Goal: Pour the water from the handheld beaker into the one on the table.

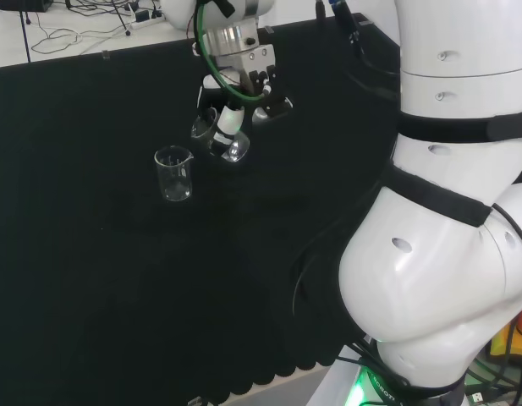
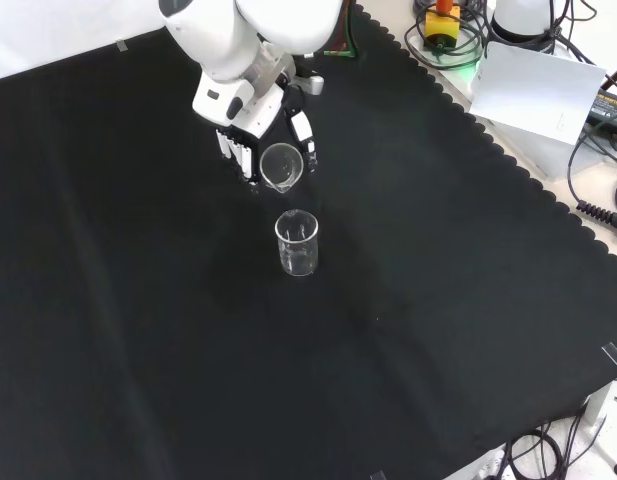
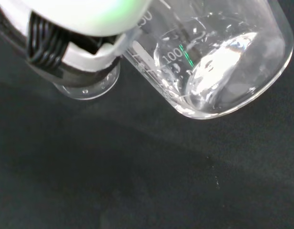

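Note:
My hand (image 1: 235, 101) (image 2: 250, 125) is shut on a clear glass beaker (image 1: 220, 135) (image 2: 281, 166) held above the cloth and tilted, its mouth turned toward the second beaker. The held beaker (image 3: 208, 62) looks large in the wrist view, with printed scale marks and a little water glinting inside near its base. The second clear beaker (image 1: 173, 172) (image 2: 297, 242) stands upright on the black cloth, just left of the held one in the head view and just below it in the front view. It also shows partly behind a blurred white part of the hand (image 3: 75, 28) in the wrist view.
Black cloth (image 2: 138, 330) covers the bench, with a scalloped edge at the front view's right. Cables, a white sheet and equipment (image 2: 538, 90) lie beyond that edge. The arm's big white links (image 1: 447, 211) stand at the head view's right.

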